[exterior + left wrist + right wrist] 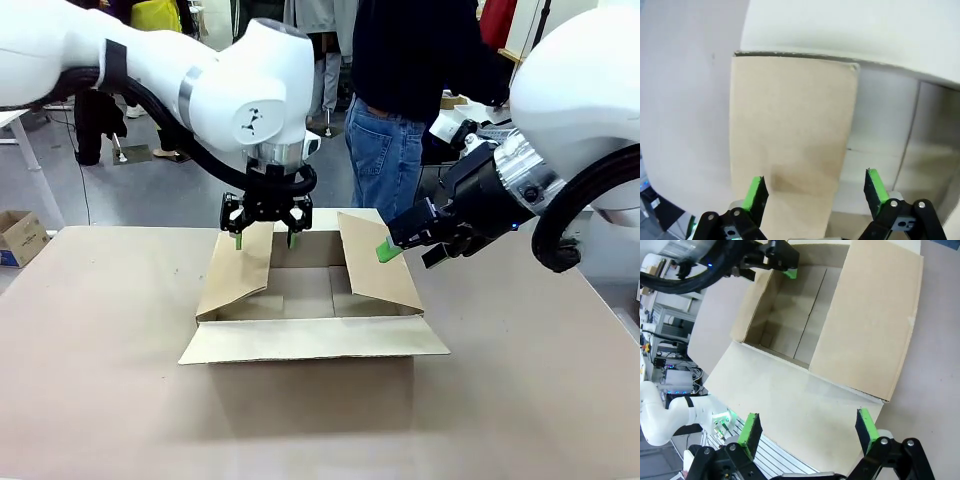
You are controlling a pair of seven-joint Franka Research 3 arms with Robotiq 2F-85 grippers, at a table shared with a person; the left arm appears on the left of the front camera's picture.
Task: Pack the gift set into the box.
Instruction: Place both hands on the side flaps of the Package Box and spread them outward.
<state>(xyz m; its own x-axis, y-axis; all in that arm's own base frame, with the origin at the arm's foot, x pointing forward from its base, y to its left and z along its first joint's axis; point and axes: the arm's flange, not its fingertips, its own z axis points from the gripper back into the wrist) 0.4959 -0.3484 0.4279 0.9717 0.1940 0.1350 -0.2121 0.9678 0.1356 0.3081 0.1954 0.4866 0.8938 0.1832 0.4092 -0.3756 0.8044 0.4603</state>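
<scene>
While two pincers [266,238] [410,250] gape, one box [310,342]

grey floor [130,190] (shiny) behind a tan table [100,350].

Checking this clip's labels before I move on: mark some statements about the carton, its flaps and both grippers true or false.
1. The brown cardboard carton is open and its inside is bare. True.
2. The left gripper is shut on a flap. False: its fingers are spread, above the top of the left flap.
3. A green pad of the right gripper is at the top edge of the right flap. True.
4. The near flap stands upright. False: it is folded out flat toward the camera.
5. A person in jeans stands at the far side of the table. True.
</scene>
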